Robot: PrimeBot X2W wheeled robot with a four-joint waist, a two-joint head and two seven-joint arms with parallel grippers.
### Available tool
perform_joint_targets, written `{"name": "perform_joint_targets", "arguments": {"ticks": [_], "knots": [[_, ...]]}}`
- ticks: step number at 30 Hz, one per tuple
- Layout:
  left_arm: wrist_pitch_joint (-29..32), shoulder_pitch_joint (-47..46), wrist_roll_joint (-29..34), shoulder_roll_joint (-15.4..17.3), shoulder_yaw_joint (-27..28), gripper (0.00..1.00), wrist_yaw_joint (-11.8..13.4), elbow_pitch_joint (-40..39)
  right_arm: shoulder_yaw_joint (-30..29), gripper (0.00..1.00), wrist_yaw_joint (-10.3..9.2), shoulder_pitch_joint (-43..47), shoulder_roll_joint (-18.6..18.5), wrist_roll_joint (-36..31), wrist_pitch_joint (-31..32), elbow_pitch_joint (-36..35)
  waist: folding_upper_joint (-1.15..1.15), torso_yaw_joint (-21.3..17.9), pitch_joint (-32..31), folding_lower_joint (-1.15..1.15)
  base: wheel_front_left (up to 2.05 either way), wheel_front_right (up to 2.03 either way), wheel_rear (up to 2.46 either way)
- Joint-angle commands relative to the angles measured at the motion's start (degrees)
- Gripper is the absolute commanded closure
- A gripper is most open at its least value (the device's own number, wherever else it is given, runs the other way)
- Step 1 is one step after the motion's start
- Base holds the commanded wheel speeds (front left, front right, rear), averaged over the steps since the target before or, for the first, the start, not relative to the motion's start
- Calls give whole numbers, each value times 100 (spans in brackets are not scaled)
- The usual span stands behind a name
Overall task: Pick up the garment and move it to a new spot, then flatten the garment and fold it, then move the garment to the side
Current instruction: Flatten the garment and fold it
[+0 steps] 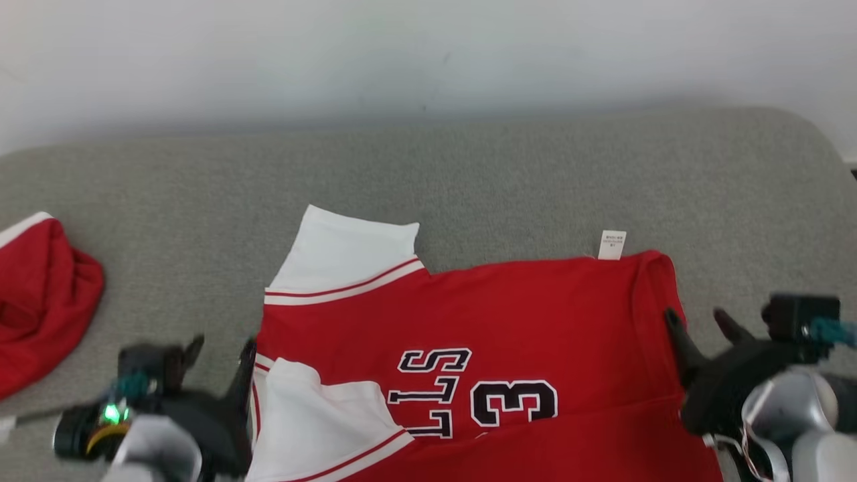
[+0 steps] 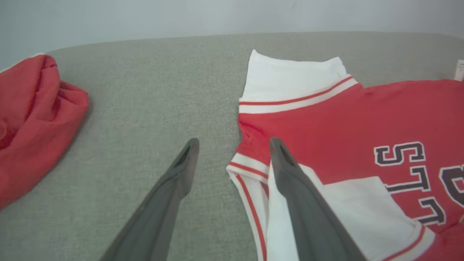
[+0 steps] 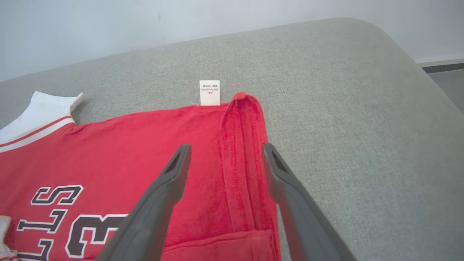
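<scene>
Most of the grey cloth-covered table point(image 1: 509, 174) lies bare. A broad strip runs between the shirt and the far edge, where a pale wall point(image 1: 428, 53) rises. More open cloth reaches to the rounded far-right corner, and a clear gap separates the shirt from a rumpled red garment point(image 1: 40, 294) at the left edge.

The shirt point(image 1: 509, 308) lies near the front of the table, roughly central, and runs out of the head view at the bottom. It is red with white sleeves trimmed in red stripes, and dark white-outlined letters and a numeral lying sideways as seen from the robot's side. It lies mostly flat. One white sleeve points away at the far left, and the other is laid over the red body at the near left. The right edge is turned over in a narrow band, and a folded layer crosses the near side.

The left hand point(image 1: 223, 345) is spread wide and holds nothing, one finger over bare table, the other over the sleeve edge. The right hand point(image 1: 695, 316) is likewise wide and empty, straddling the turned-over band.

A small white label point(image 1: 612, 244) sticks out from the far edge, near the right corner.
</scene>
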Motion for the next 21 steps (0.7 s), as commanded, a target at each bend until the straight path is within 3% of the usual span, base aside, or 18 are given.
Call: {"name": "perform_joint_targets", "arguments": {"ticks": [1,7,11,21], "knots": [[79,-379,-22,-66,-53,0,-15,110,80,0,-13,-226,-1,-77,31,12,0,-242,486,0,0,0,0],[646,-2199,-38,-215,-192,0,-139,1031,505,0,-13,-957,2,-86,129,11,0,-508,1292,0,0,0,0],[891,-3143,90,-116,-206,0,-41,1699,730,0,-13,-1266,0,-83,62,26,0,-786,1654,0,0,0,0],[876,-3907,200,-37,-232,0,52,2610,700,0,-13,-1395,4,-52,-137,48,0,-1069,1927,0,0,0,0]]}}
